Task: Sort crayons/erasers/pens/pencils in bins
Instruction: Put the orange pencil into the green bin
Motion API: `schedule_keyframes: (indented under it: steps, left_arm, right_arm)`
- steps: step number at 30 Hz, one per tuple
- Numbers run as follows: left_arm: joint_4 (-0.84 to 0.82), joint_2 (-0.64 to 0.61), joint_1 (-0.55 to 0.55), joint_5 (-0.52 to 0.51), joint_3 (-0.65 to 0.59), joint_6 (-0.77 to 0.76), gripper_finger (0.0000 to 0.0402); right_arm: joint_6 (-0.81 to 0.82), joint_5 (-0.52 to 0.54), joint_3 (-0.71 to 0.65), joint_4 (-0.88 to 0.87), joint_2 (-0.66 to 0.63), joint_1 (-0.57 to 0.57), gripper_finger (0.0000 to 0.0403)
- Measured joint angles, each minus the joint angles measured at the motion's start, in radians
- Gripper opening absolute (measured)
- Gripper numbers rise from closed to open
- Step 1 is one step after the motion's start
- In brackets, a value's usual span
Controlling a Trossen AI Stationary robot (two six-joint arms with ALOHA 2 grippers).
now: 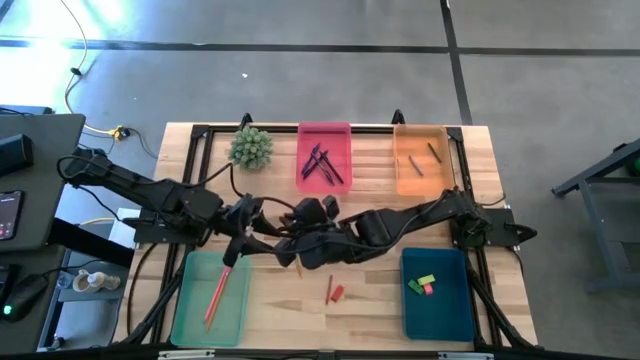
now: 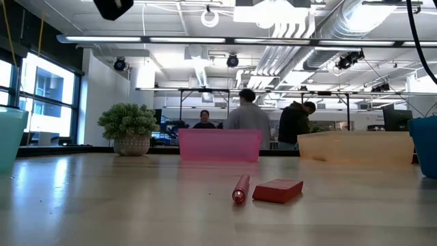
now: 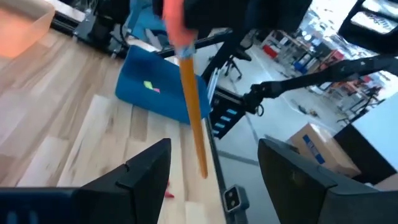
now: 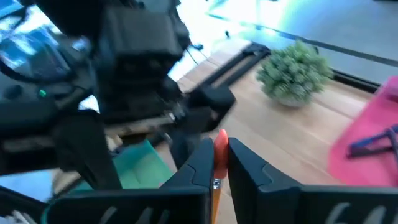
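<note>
My right gripper (image 1: 244, 243) (image 4: 221, 148) is shut on an orange pencil (image 3: 193, 112) with a pink-red end, above the middle of the table. My left gripper (image 1: 243, 213) (image 3: 214, 149) is open right beside it; its fingers stand on either side of the pencil's lower part without touching. One pencil (image 1: 214, 298) lies in the green bin. A short red stick (image 2: 240, 188) and a red eraser (image 2: 278, 191) lie on the table. Pens lie in the pink bin (image 1: 340, 135), dark sticks in the orange bin (image 1: 405, 180), erasers in the blue bin (image 1: 440, 310). My right gripper pinches the pencil between its two fingers by the pink-red end (image 4: 220, 142), which sticks out past the fingertips. The fingers lie across the pencil. The pencil hangs tilted below them, clear of the table, its free end (image 3: 203, 173) toward my left gripper.
A potted plant (image 1: 250, 147) stands at the far left of the table. The two arms cross close together over the table's middle. People stand in the room beyond the far edge (image 2: 249, 113). Bare wood lies between the green and blue bins.
</note>
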Motion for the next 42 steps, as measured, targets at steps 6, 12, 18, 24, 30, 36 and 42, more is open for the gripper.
schedule_keyframes:
  steps: [6,12,18,24,30,36,42]
  left_arm:
    - [0.080,0.006,0.000,0.000,0.000,0.001,0.0229]
    - [0.128,0.005,0.000,0.000,0.000,0.001,0.0214]
    - [0.130,0.005,0.000,-0.001,0.000,0.001,0.0153]
    - [0.128,0.005,0.000,-0.003,0.000,0.001,0.0079]
    - [0.124,0.006,0.001,-0.009,-0.001,0.013,0.0016]
    - [0.108,0.006,0.001,-0.028,-0.001,0.017,0.0014]
    - [0.060,0.004,0.001,-0.028,0.000,0.018,0.0015]
  right_arm:
    - [-0.066,-0.005,0.000,0.124,-0.002,-0.002,0.0012]
    - [-0.076,-0.018,0.000,0.170,-0.002,-0.013,0.0012]
    - [-0.101,-0.018,0.000,0.198,-0.002,-0.014,0.0012]
    - [-0.101,-0.042,0.000,0.199,-0.002,-0.022,0.0012]
    - [-0.110,-0.063,0.000,0.205,-0.002,-0.026,0.0012]
    - [-0.120,-0.069,0.000,0.199,-0.002,-0.027,0.0012]
    - [-0.134,-0.074,0.000,0.178,-0.001,-0.027,0.0023]
